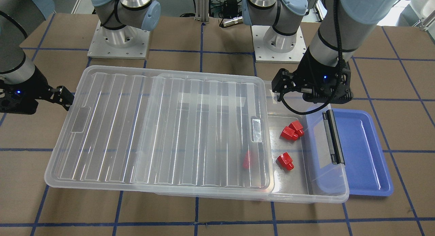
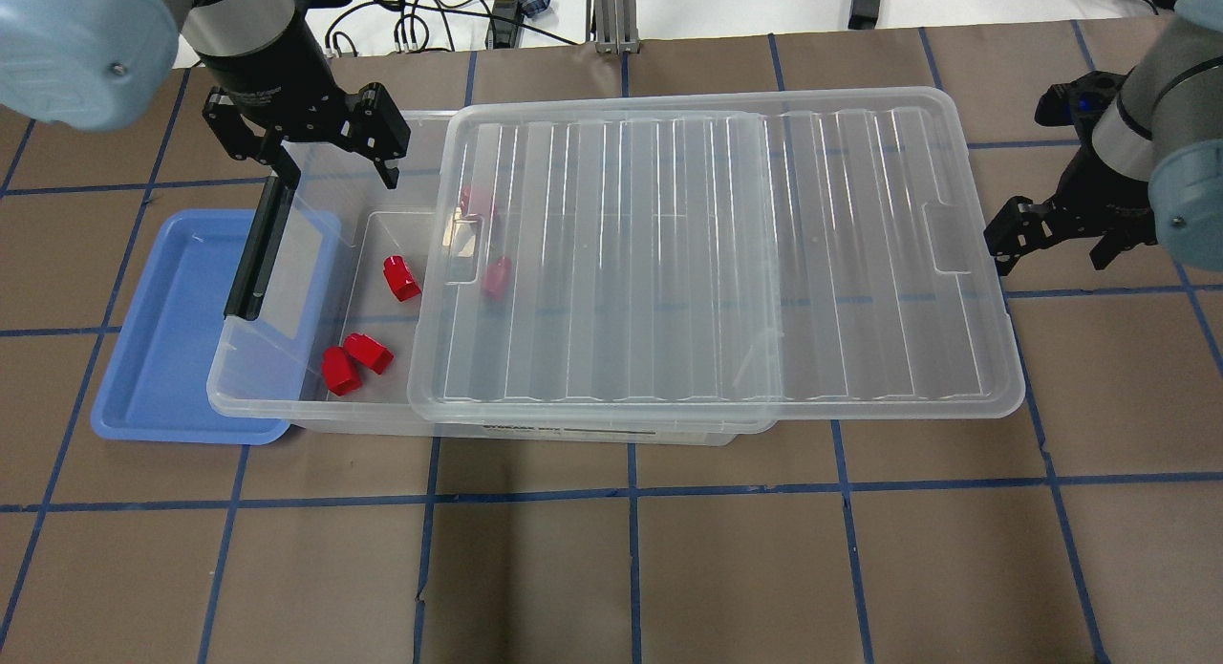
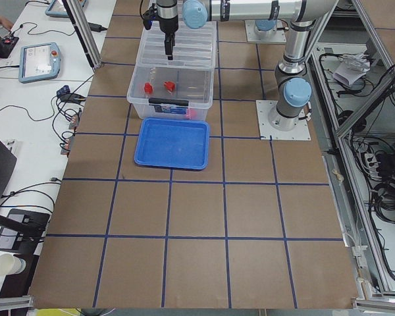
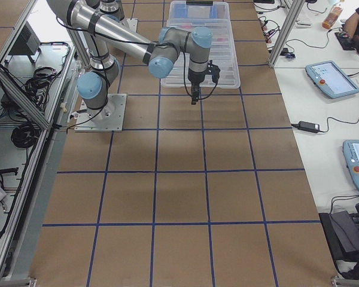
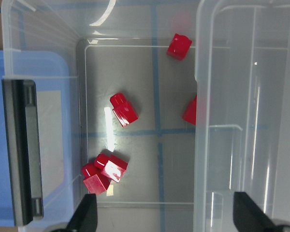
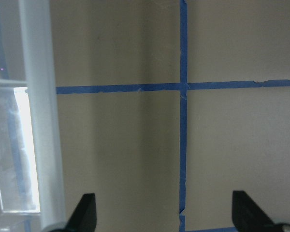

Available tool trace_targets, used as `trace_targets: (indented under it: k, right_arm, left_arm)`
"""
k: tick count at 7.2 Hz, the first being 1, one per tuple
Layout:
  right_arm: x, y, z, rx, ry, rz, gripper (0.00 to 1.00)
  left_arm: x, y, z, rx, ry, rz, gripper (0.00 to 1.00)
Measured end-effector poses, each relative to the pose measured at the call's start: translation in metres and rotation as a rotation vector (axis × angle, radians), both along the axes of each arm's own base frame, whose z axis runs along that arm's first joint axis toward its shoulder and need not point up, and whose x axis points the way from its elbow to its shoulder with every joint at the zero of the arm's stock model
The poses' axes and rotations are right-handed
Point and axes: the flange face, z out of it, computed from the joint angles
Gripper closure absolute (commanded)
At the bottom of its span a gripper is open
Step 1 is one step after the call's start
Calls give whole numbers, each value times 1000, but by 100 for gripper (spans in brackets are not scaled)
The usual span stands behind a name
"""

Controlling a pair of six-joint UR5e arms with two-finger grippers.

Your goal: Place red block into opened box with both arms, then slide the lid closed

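Two grippers hang splayed and empty. Leftmost, the left gripper (image 2: 334, 167) points straight down over the uncovered end of the box (image 2: 315, 411), beside the black latch bar (image 2: 253, 253). Three red blocks (image 2: 401, 277) lie on the exposed floor, and two more under the lid (image 2: 717, 263), which covers the rest and overhangs rightward. The right gripper (image 2: 1048, 248) points down over the table (image 2: 611, 568), just beside the lid's right edge.

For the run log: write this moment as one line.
left gripper open, over uncovered end of box | right gripper open, beside far end of lid | lid partly closed | red blocks in box
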Motion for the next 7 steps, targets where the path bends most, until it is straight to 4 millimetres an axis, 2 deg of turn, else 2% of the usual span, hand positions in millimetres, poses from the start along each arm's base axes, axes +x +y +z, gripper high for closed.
trace_targets:
  k: [1, 2, 3, 4, 6, 7]
  right_arm:
    - [6, -1, -1, -5, 0, 4, 0]
    - [22, -3, 0, -21, 4, 19, 0]
    - [47, -7, -1, -38, 8, 43, 0]
    - [77, -9, -2, -51, 12, 77, 0]
    - [136, -10, 1, -77, 13, 161, 0]
    - [156, -13, 4, -88, 14, 188, 0]
  left_arm:
    - [2, 4, 4, 5, 1, 3, 0]
    - [3, 0, -6, 18, 2, 22, 0]
    - [3, -4, -18, 28, -1, 51, 0]
    - [3, -1, -17, 26, -8, 73, 0]
    - [2, 13, -5, 23, -10, 90, 0]
    - [0, 22, 4, 13, -5, 91, 0]
